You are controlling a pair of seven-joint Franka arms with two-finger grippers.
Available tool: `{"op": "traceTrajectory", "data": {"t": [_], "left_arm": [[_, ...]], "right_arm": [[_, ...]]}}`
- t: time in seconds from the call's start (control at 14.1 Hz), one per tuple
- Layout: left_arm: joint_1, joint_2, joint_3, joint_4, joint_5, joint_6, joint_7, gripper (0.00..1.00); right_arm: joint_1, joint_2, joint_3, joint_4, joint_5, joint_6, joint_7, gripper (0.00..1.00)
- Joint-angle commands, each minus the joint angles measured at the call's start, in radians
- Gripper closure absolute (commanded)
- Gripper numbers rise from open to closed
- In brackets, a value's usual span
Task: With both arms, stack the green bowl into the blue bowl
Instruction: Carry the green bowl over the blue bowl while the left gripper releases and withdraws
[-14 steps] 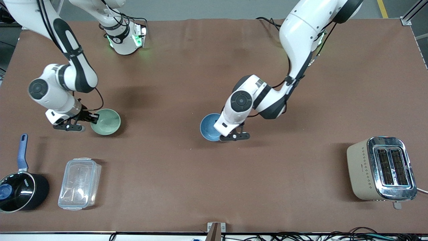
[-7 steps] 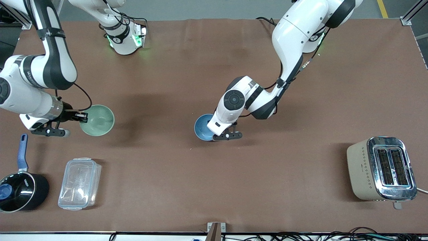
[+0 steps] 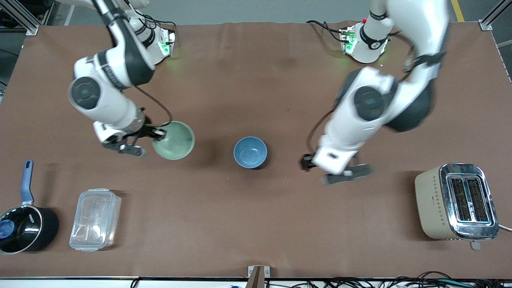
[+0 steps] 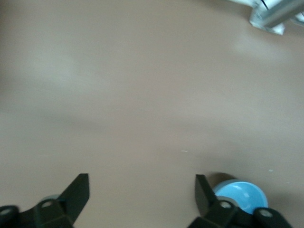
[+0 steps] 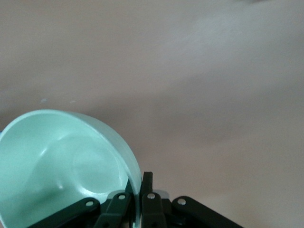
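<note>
Two bowls: green bowl (image 3: 173,140), blue bowl (image 3: 250,152), one saucepan (image 3: 25,226), one container (image 3: 95,219), one toaster (image 3: 456,201)

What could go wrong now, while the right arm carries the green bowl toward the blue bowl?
1. The right gripper pinches the green bowl only by its rim, so the bowl might tilt or slip before it is over the blue bowl.
2. The blue bowl stands free on the table, since the left gripper is open and off it; an off-centre placement could push it aside.
</note>
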Motion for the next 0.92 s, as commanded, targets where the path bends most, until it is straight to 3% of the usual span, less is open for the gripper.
{"op": "traceTrajectory", "data": {"t": [0.0, 0.21, 0.5, 0.85], "left_arm": [[0.073, -0.113, -0.010, -0.017, 0.016, -0.136, 0.149, 0.00], [0.106, -0.159, -0.010, 0.038, 0.013, -0.288, 0.304, 0.00], [0.191, -0.242, -0.017, 0.029, 0.007, -0.308, 0.427, 0.00], [0.199, -0.378, 0.091, -0.080, -0.059, -0.367, 0.781, 0.00]], "right_arm": [[0.071, 0.065, 0.025, 0.055, 0.006, 0.033, 0.198, 1.00], [0.184, 0.155, 0.023, 0.093, -0.014, 0.127, 0.382, 1.00], [0.284, 0.286, 0.023, 0.185, -0.118, 0.162, 0.579, 0.99], [0.350, 0.430, 0.023, 0.271, -0.256, 0.213, 0.751, 0.99]]}}
